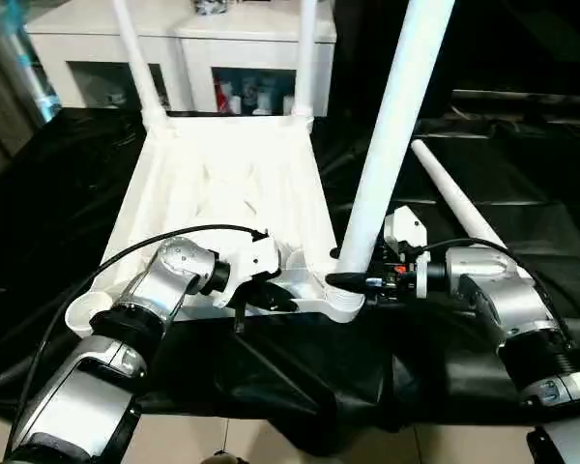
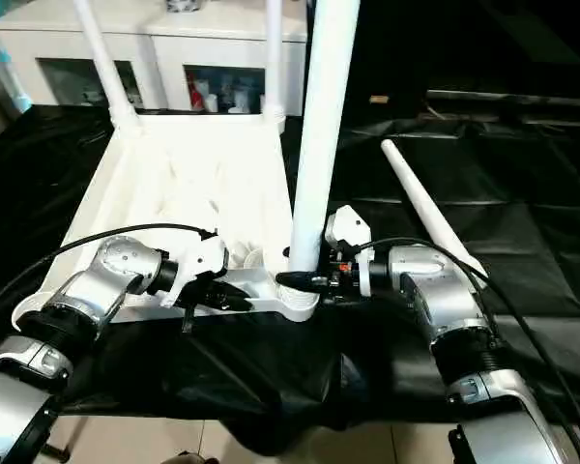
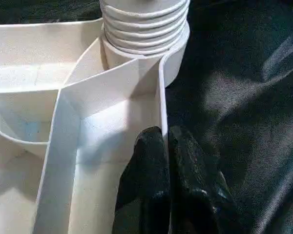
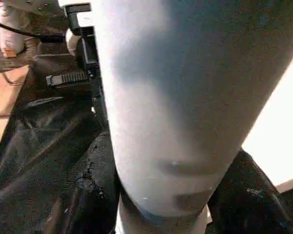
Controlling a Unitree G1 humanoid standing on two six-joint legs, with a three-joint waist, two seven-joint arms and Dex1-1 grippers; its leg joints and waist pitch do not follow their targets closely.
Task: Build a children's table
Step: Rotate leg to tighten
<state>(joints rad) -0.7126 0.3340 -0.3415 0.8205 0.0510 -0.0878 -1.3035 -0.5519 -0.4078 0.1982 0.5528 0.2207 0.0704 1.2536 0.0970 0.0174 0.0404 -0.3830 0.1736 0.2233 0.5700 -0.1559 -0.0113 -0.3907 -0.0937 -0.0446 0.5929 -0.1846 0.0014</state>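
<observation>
White tabletop (image 1: 222, 184) upside down on black-draped bench (image 1: 522, 193), ribbed underside up. Two legs (image 1: 135, 58) upright in far corner sockets. Third leg (image 1: 396, 126) stands in near socket, threaded base visible in left wrist view. Right gripper (image 1: 353, 282) jaws grasp this leg just above socket. Left gripper (image 3: 166, 146) jaws clenched on tabletop's near rim, beside same socket. Fourth leg (image 1: 454, 198) lies loose on bench, beyond right jaws. White cabinet (image 1: 203, 43) behind bench.

You have the tabletop (image 1: 222, 193) lying underside up on the worktop (image 1: 522, 203), two legs (image 1: 135, 58) standing in its far corners. A third leg (image 1: 391, 135) stands in the near right socket (image 1: 340, 302), and a loose leg (image 1: 454, 198) lies to its right.
</observation>
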